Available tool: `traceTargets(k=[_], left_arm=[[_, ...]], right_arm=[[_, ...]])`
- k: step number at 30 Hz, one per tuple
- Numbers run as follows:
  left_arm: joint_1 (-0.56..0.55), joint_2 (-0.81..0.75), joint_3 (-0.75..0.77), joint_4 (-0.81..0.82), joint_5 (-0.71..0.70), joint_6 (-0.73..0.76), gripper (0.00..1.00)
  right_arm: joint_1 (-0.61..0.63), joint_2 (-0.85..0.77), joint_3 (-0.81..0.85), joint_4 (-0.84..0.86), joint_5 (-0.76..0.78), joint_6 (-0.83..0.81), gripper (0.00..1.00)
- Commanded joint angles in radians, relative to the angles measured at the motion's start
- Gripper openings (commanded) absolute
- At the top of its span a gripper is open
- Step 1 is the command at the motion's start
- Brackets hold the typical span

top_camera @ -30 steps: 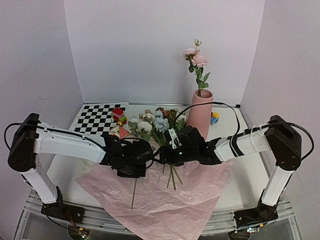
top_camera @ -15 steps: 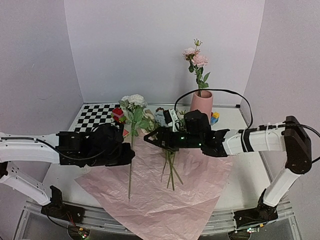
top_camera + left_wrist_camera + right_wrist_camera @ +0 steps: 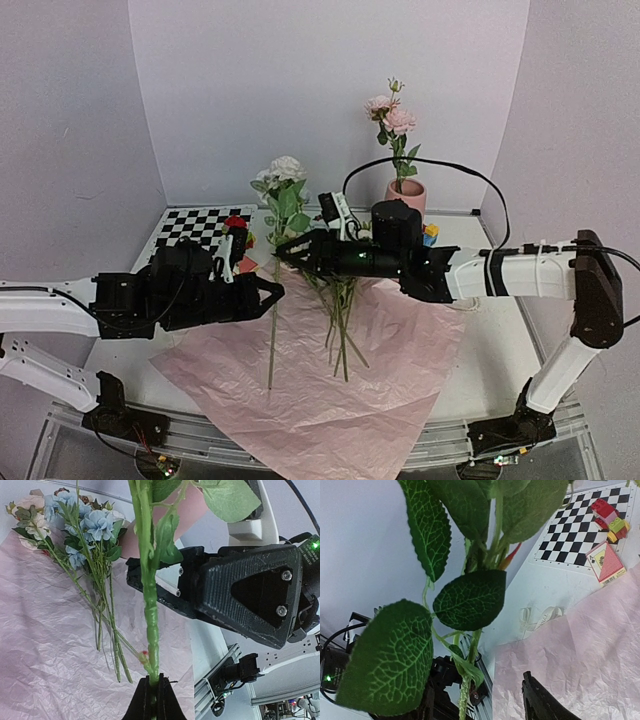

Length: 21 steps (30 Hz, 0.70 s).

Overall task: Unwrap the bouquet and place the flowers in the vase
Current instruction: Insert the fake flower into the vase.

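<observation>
At the left of the overhead view, the left claw [image 3: 272, 291] is clamped shut on a single green stem [image 3: 150, 605] and holds it upright above the pink paper [image 3: 330, 400], its cream bloom [image 3: 286, 167] topping the stem in the middle of the frame. Behind it, on the surface [image 3: 480, 340], lies a checkerboard [image 3: 190, 228].

Just right of the stem, the right claw [image 3: 285, 254] reaches in from the right with its jaws apart on either side of the leafy upper part – whether the pads touch it cannot be told.

Below that claw the rest of the flowers [image 3: 338, 300] lie loose on the opened paper, blue and cream heads pointing toward the back.

Farther right, at the back, the vase [image 3: 408, 192] stands upright – pink roses [image 3: 392, 112] already in it.
</observation>
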Motion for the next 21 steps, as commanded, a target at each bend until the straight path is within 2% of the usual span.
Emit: traceTargets(k=[1, 9, 13, 18, 21], left_arm=[[-0.004, -0.037, -0.018, 0.139, 0.038, 0.043, 0.02], [-0.004, -0.063, -0.043, 0.166, 0.027, 0.041, 0.02], [-0.004, -0.074, -0.058, 0.165, 0.015, 0.034, 0.02], [-0.004, -0.087, -0.069, 0.164, 0.014, 0.03, 0.02], [-0.004, -0.096, -0.073, 0.164, 0.011, 0.028, 0.03]], right_arm=[[0.006, -0.017, 0.048, 0.087, -0.025, 0.022, 0.6], [0.006, 0.028, 0.125, 0.084, 0.003, 0.06, 0.52], [0.006, 0.071, 0.175, 0.077, -0.003, 0.074, 0.43], [0.005, 0.122, 0.234, 0.078, -0.037, 0.086, 0.42], [0.006, 0.122, 0.235, 0.083, -0.028, 0.082, 0.3]])
